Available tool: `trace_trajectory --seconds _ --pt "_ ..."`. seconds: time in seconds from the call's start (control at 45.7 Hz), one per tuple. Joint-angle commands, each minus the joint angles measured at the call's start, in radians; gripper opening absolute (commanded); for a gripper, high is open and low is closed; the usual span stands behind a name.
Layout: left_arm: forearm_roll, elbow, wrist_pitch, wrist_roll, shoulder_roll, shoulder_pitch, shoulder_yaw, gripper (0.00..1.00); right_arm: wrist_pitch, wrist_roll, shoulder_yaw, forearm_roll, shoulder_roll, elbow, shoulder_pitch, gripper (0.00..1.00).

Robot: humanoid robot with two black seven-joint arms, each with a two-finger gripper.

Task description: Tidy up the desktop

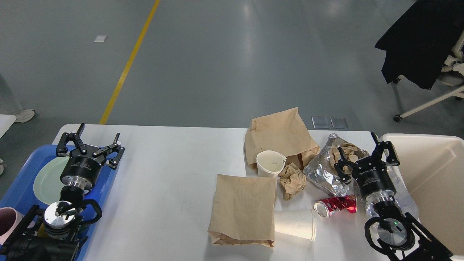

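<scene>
Desktop (163, 188) fills the lower frame, far edge running left to right with rounded corners; big bare stretch in its left-middle, clutter on the right half. Cream bin (435, 170) sits off the right edge, touching or just beside it. Blue tray (105, 181) lies on the left end, with a pale green plate (45, 179) in it and a pink cup (7, 224) at the frame's lower left.

Flat paper bag (243, 208) lies near the front edge, a white cup on its side (295, 224) just beside it on the right. Second paper bag (279, 136) reaches the far edge. Foil wrapper (322, 174) near the right end, brown paper (346, 150) tucked in it. Upright white cup (269, 163) stands against the far bag; crumpled paper ball (291, 180) just beside it. Crushed red can (337, 204) lies between the foil and the tipped cup.

Left gripper (90, 139) hangs over the tray's far right corner, jaws spread wide, holding nothing. Right gripper (364, 156) sits over the foil's right side, jaws spread, nothing between them.
</scene>
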Motion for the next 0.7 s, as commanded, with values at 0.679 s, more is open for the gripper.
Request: trace_trajectory --seconds 0.679 --pt "-0.043 0.249 -0.176 -0.006 0.021 -0.098 0.051 0.96 -0.002 0.000 0.000 -0.003 0.000 -0.002 0.000 1.00"
